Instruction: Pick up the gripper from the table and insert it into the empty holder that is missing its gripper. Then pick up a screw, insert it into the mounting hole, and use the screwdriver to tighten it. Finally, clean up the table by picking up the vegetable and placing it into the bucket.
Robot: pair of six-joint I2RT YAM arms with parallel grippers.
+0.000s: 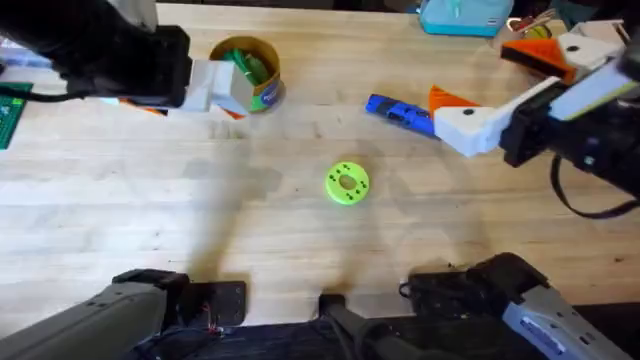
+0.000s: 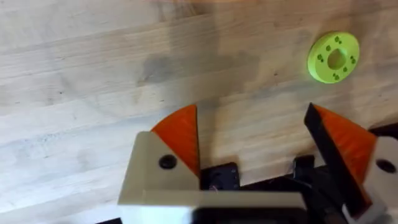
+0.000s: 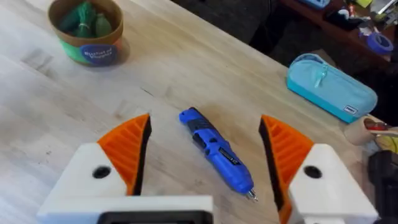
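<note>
- My left end effector (image 2: 252,146) hangs spread and empty over bare tabletop (image 1: 150,210), near the bucket (image 1: 247,72).
- The vegetable (image 1: 247,66) lies inside the bucket, so I judge cleanup done; I'd lift clear without nudging the rim.
- The ring (image 1: 347,183) sits mid-tabletop.
- My right end effector (image 3: 205,155) is spread, straddling the screwdriver (image 3: 216,151) without touching.
- I can't make out any holder or screw.

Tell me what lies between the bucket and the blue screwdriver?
Bare wood; the overhead view shows nothing between the bucket and the blue screwdriver.
</note>
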